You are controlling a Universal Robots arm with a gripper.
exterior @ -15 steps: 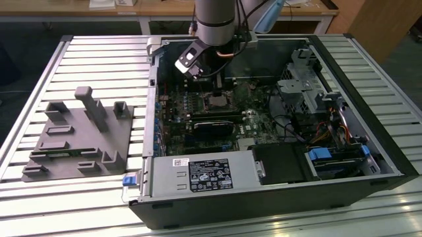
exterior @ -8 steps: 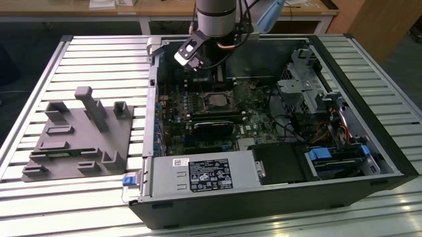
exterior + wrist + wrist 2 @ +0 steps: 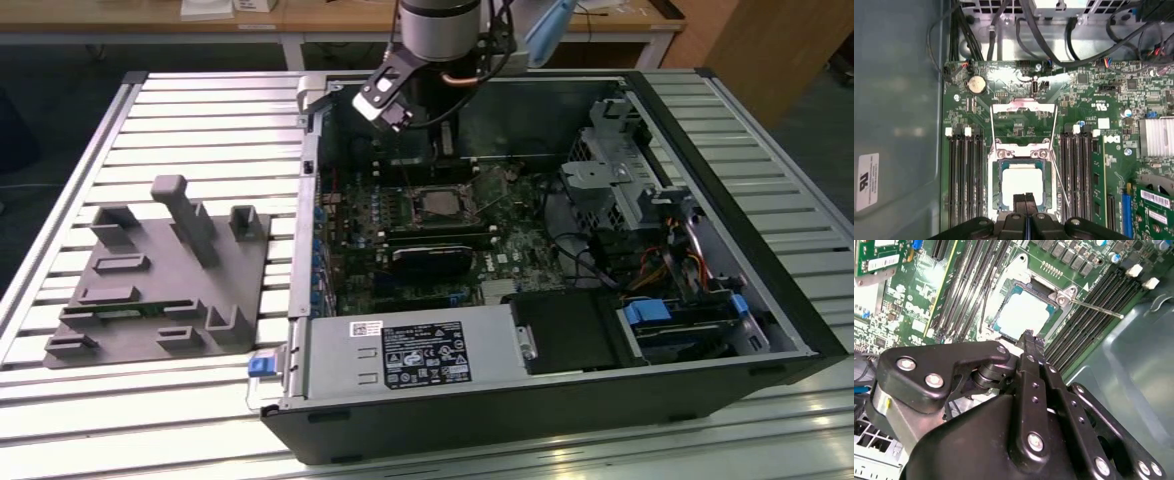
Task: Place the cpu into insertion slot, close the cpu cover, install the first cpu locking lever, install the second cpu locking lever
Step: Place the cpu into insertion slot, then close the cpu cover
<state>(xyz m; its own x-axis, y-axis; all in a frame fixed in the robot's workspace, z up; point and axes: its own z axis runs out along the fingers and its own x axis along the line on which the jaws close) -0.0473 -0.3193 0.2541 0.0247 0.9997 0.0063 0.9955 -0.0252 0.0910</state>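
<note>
ok so my gripper [image 3: 1026, 198] is hanging right over the socket inside the computer case [image 3: 534, 412], fingers pinched together with just a thin seam between them and nothing in there. The cpu [image 3: 1023, 185] is sitting in the insertion slot [image 3: 997, 192], silver top facing up, memory slots [image 3: 964, 180] on either side. In the first wrist view my own fingertips cover the slot's near edge, so I can't see that side. The cpu cover [image 3: 1023, 105] looks flipped up and off the chip, over toward the coin battery [image 3: 976, 84], though it's thin and glary and hard to read. One locking lever [image 3: 1060, 182] sticks out loose at a slant beside the socket; can't pick out the other. In the second wrist view my linkage hides a big chunk of the board.
</note>
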